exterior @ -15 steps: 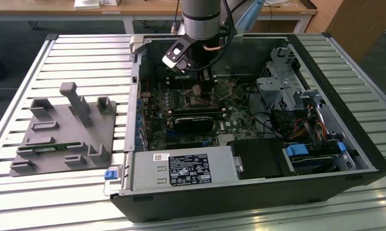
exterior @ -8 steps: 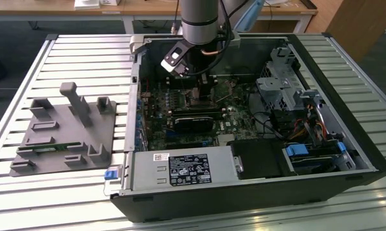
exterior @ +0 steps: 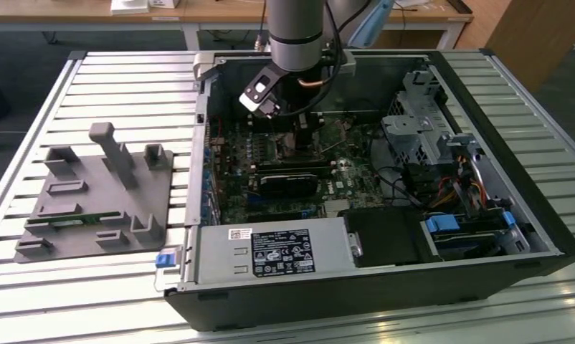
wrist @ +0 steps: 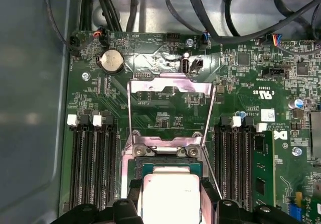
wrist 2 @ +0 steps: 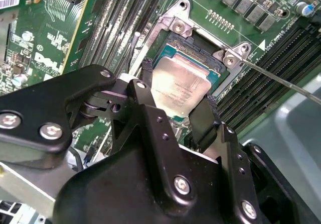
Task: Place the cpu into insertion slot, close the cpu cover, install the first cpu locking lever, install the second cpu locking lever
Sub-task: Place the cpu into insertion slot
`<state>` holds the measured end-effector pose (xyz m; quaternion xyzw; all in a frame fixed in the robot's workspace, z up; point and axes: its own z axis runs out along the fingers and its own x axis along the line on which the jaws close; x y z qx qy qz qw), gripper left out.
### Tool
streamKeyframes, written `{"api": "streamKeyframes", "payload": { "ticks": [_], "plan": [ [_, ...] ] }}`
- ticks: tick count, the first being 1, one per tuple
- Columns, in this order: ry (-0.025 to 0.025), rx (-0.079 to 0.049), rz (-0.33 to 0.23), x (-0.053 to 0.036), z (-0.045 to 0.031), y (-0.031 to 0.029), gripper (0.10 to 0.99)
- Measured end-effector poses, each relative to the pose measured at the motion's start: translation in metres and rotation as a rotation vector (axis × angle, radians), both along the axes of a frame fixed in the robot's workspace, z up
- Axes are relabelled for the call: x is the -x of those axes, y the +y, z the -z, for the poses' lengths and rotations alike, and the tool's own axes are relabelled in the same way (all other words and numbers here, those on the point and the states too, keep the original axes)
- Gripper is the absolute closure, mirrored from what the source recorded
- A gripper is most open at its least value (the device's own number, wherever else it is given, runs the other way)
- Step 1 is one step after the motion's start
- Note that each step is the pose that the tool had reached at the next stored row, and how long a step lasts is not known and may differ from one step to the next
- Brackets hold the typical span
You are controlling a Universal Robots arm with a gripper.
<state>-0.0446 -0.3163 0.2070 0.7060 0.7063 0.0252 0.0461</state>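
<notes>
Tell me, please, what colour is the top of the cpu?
The cpu has a pale grey-beige, metallic top; the first wrist view shows it best.

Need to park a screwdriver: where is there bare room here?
Bare slatted table between the grey fixture and the far edge, and at the near corner. Crowded inside the computer case, where the end effector hangs over the cpu.

The pale square cpu (wrist 2: 183, 86) sits level over the black insertion slot (wrist: 169, 161), silvery cpu cover (wrist: 170, 87) standing open.
</notes>
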Motion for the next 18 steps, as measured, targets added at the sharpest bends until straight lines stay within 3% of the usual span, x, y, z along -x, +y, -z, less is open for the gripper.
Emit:
{"api": "streamKeyframes", "payload": {
  "ticks": [18],
  "plan": [
    [0.0007,0.001,0.002,0.0004,0.0152,0.0004,0.545]
  ]
}}
